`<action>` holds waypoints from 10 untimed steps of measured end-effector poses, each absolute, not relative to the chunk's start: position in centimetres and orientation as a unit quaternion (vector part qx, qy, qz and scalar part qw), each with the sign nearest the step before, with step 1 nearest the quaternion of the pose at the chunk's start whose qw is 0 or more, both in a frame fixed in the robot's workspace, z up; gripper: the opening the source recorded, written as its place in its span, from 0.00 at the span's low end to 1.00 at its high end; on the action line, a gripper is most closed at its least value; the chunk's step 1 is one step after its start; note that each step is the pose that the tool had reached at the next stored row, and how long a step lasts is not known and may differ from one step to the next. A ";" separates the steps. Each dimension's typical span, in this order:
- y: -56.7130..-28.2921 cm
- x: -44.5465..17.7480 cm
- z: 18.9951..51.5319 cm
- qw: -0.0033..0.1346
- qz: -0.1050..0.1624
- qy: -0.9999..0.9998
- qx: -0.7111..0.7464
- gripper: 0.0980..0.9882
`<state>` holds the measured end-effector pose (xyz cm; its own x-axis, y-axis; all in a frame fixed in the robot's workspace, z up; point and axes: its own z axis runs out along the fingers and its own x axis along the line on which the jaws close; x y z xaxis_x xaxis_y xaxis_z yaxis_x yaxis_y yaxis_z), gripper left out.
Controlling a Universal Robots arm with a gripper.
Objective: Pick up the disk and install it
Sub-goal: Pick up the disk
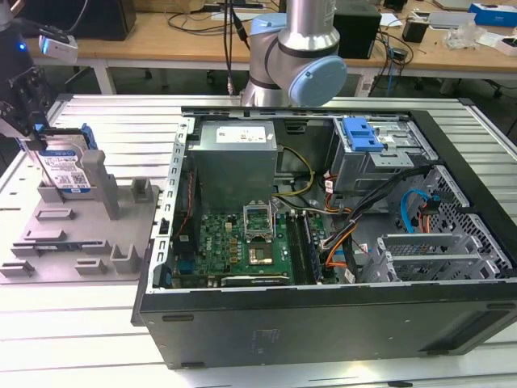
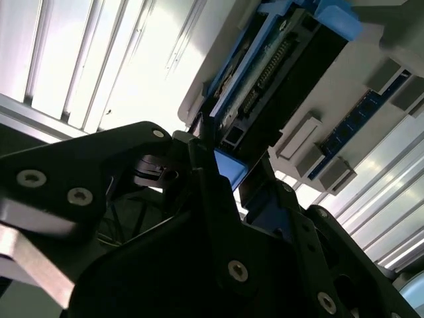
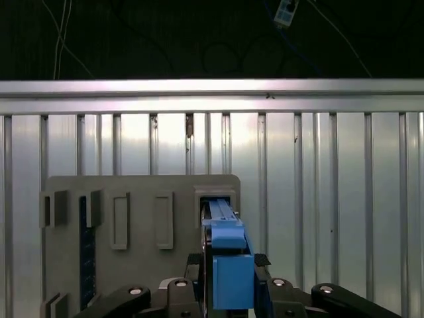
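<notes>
End effector [image 3: 228, 260] clamps disk [image 3: 228, 233]; grey holder [image 3: 142, 192], ribbed metal table [image 3: 318, 185], wooden benches [image 1: 186, 36].

Setting: robotics lab, station set up for PC assembly work.

Evidence:
- An industrial robot arm [image 1: 283, 56] stands at the back of a ribbed aluminium worktop [image 1: 113, 121].
- A desktop computer case [image 1: 323, 323] lies open on the worktop, with its motherboard [image 1: 234, 242] and wiring exposed.
- A grey parts fixture [image 1: 81, 242] with moulded slots sits just beside the case.
- Behind, wooden worktops [image 1: 161, 40] carry loose cables, a black box [image 1: 355, 28] and small cartons.
</notes>
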<state>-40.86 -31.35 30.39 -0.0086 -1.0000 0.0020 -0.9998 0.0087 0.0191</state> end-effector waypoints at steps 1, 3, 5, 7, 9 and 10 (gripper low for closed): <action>-31.4 -40.9 30.2 0.007 -0.006 -0.710 0.704 0.35; -31.4 -40.9 30.1 0.007 -0.006 -0.710 0.704 0.35; -31.4 -40.9 30.0 0.007 -0.006 -0.710 0.704 0.35; -31.4 -40.9 30.0 0.007 -0.006 -0.710 0.704 0.35; -31.4 -40.9 29.9 0.007 -0.006 -0.710 0.704 0.35; -31.4 -40.9 29.9 0.007 -0.006 -0.710 0.704 0.35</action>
